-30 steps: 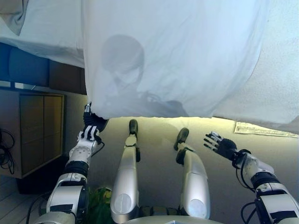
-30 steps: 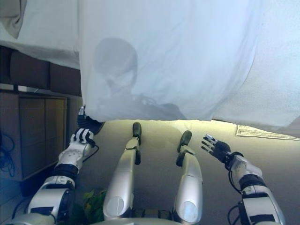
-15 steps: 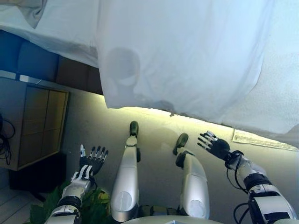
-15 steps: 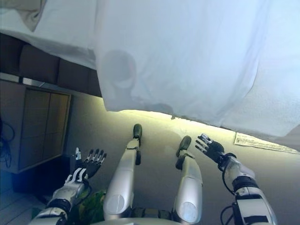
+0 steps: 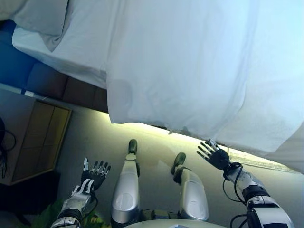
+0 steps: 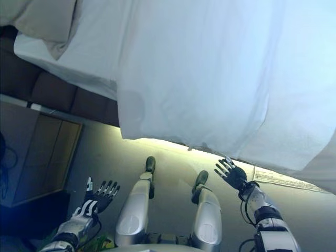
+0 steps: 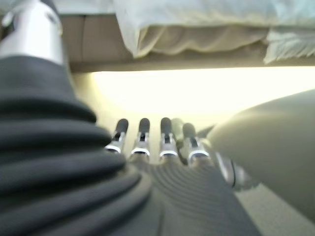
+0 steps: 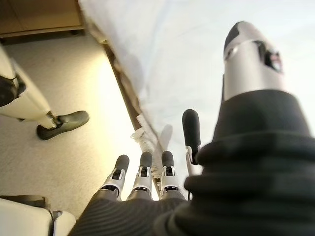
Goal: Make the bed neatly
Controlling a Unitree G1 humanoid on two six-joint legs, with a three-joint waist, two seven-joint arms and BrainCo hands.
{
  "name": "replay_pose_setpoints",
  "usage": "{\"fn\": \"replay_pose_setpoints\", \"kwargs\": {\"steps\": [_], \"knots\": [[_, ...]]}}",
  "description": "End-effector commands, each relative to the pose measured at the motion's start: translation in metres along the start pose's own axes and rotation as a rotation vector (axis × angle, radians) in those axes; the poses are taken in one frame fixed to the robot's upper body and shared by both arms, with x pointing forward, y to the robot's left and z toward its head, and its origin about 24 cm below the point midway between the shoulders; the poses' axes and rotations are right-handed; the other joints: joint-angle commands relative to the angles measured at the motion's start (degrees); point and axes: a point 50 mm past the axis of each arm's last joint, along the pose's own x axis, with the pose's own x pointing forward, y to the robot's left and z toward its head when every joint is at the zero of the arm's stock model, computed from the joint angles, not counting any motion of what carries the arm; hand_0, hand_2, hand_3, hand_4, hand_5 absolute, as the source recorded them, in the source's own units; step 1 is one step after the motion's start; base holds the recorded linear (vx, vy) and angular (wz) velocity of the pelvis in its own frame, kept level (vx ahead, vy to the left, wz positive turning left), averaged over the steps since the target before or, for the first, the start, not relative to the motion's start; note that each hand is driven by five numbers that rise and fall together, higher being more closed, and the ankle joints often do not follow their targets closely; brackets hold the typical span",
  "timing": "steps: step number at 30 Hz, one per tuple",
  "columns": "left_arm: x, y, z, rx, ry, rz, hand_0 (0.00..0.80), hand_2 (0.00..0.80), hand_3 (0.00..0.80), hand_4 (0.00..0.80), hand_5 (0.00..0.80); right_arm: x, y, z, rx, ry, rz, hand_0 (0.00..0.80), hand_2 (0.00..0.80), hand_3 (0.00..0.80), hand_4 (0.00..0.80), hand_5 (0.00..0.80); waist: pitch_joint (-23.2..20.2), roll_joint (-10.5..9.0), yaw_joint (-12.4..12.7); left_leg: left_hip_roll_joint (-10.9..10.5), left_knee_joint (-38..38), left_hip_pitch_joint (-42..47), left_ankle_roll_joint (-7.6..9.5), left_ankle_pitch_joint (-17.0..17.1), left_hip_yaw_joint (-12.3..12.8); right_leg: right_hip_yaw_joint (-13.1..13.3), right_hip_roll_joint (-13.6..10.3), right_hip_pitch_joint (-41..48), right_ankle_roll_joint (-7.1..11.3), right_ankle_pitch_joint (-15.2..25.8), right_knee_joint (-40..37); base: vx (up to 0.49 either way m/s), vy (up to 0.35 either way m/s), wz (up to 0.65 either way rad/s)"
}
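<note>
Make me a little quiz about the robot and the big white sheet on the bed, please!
1. True or false: the left hand is gripping the big white sheet.
2. Which hand is closer to the sheet's hanging edge?
A. left
B. right
3. Fill in: the wooden cabinet stands on the robot's ____ side.

Key: 1 false, since both hands are open and hold nothing; 2 B; 3 left.

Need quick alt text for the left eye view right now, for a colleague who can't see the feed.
A white sheet drapes over the side of the bed and hangs toward the floor. Below its hem, both robot hands are open and hold nothing: the left hand farther from the sheet, the right hand just under the sheet's edge. A pillow lies at upper left.
</note>
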Motion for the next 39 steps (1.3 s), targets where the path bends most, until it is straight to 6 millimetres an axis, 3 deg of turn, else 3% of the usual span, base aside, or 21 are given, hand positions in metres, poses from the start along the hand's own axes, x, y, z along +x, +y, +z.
{"fn": "replay_pose_setpoints", "kwargs": {"steps": [1,4,8,14,18,21,25,28,30,32,35,37,39], "knots": [[-0.003,0.008,-0.009,0.060,0.011,0.029,0.000,0.000,0.000,0.000,0.000,-0.011,-0.014,-0.001,0.018,-0.030,-0.043,0.000,0.000,0.000,0.000,0.000,-3.27,0.50,-0.40,-2.48,3.77,2.55,2.80,-4.49,2.17,0.57,-2.25,2.14,2.02,6.47,-1.76,0.066,-0.052,-0.01],[-0.002,0.005,-0.012,0.095,0.016,0.005,0.000,0.000,0.000,0.000,0.000,-0.016,-0.023,-0.009,0.033,-0.021,-0.084,0.000,0.000,0.000,0.000,0.000,-4.94,0.72,-1.05,-2.28,2.37,5.07,2.62,-4.47,2.28,0.92,-2.07,4.58,1.87,6.50,-3.18,0.059,-0.027,-0.06],[-0.001,0.004,-0.014,0.155,0.005,0.007,0.000,0.000,0.000,0.000,0.000,-0.029,-0.044,-0.034,0.021,0.052,-0.150,0.000,0.000,0.000,0.000,0.000,-9.34,0.70,-1.89,-2.07,-1.61,10.28,2.25,-3.93,2.68,1.12,-1.37,9.52,1.78,6.42,-6.38,0.102,-0.060,-0.12],[-0.006,0.016,-0.012,0.253,0.017,0.090,0.000,0.000,0.000,0.000,0.000,-0.046,-0.065,-0.069,-0.061,0.155,-0.260,0.000,0.000,0.000,0.000,0.000,-15.52,0.83,-3.38,-1.77,-6.57,16.46,2.10,-3.15,3.22,1.93,-0.16,14.57,1.77,6.69,-10.21,0.138,-0.041,-0.09],[-0.007,0.022,-0.005,0.401,0.034,0.152,0.000,0.000,0.000,0.000,0.000,-0.049,-0.065,-0.094,-0.127,0.238,-0.287,0.000,0.000,0.000,0.000,0.000,-18.83,1.31,-4.77,-1.03,-10.52,20.24,1.61,-1.98,3.58,2.78,1.08,17.56,1.76,6.99,-13.40,0.112,-0.028,-0.15],[-0.006,0.025,-0.007,0.623,0.103,0.191,0.000,0.000,0.000,0.000,0.000,-0.051,-0.066,-0.110,-0.176,0.285,-0.316,0.000,0.000,0.000,0.000,0.000,-20.59,1.86,-5.87,-0.62,-13.78,22.22,1.15,-0.59,3.75,3.60,2.05,19.26,1.68,8.04,-16.51,0.043,-0.017,-0.24],[-0.002,0.022,-0.011,0.806,0.141,0.209,0.000,0.000,0.000,0.000,0.000,-0.057,-0.073,-0.117,-0.283,0.326,-0.379,0.000,0.000,0.000,0.000,0.000,-22.08,2.54,-6.71,-0.47,-16.09,23.45,0.51,0.39,4.39,3.48,2.72,21.28,1.77,9.39,-20.33,0.022,-0.007,-0.23],[0.001,0.025,-0.032,0.716,0.155,0.244,0.000,0.000,0.000,0.000,0.000,-0.059,-0.075,-0.134,-0.289,0.385,-0.482,0.000,0.000,0.000,0.000,0.000,-23.25,2.74,-7.00,-0.65,-16.09,23.86,0.34,-0.06,4.33,3.35,3.37,22.60,1.39,9.63,-22.19,0.010,-0.032,-0.08],[-0.002,0.033,-0.056,0.719,0.206,0.300,0.000,0.000,0.000,0.000,0.000,-0.065,-0.077,-0.152,-0.382,0.502,-0.552,0.000,0.000,0.000,0.000,0.000,-23.76,2.56,-6.76,-0.51,-16.09,24.42,0.59,-0.27,4.38,3.16,3.65,23.25,0.98,9.21,-22.04,0.040,-0.057,-0.06],[-0.004,0.038,-0.075,0.757,0.268,0.327,0.000,0.000,0.000,0.000,0.000,-0.066,-0.074,-0.159,-0.461,0.558,-0.539,0.000,0.000,0.000,0.000,0.000,-23.94,2.19,-6.27,-0.25,-16.09,25.07,0.71,-0.37,4.36,2.91,3.79,24.03,0.72,9.01,-22.07,0.080,-0.078,-0.04],[-0.008,0.037,-0.111,0.911,0.408,0.250,0.000,0.000,0.000,0.000,0.000,-0.048,-0.053,-0.167,-0.546,0.590,-0.415,0.000,0.000,0.000,0.000,0.000,-24.05,1.07,-5.46,0.10,-16.09,26.22,1.10,-0.82,4.04,2.75,4.07,25.30,0.28,8.67,-22.06,0.090,-0.095,0.02],[-0.011,0.039,-0.118,0.990,0.431,0.238,0.000,0.000,0.000,0.000,0.000,-0.047,-0.051,-0.168,-0.589,0.614,-0.385,0.000,0.000,0.000,0.000,0.000,-24.35,0.73,-5.48,0.21,-16.09,26.40,1.27,-0.86,4.48,2.92,4.18,25.50,0.40,8.81,-22.14,0.052,-0.059,0.02],[-0.010,0.040,-0.111,0.999,0.414,0.263,0.000,0.000,0.000,0.000,0.000,-0.048,-0.052,-0.170,-0.635,0.663,-0.364,0.000,0.000,0.000,0.000,0.000,-24.24,0.62,-5.73,0.60,-16.09,26.99,1.34,-1.11,4.72,3.28,4.30,25.81,0.39,8.34,-21.90,0.043,-0.034,-0.02]]}}
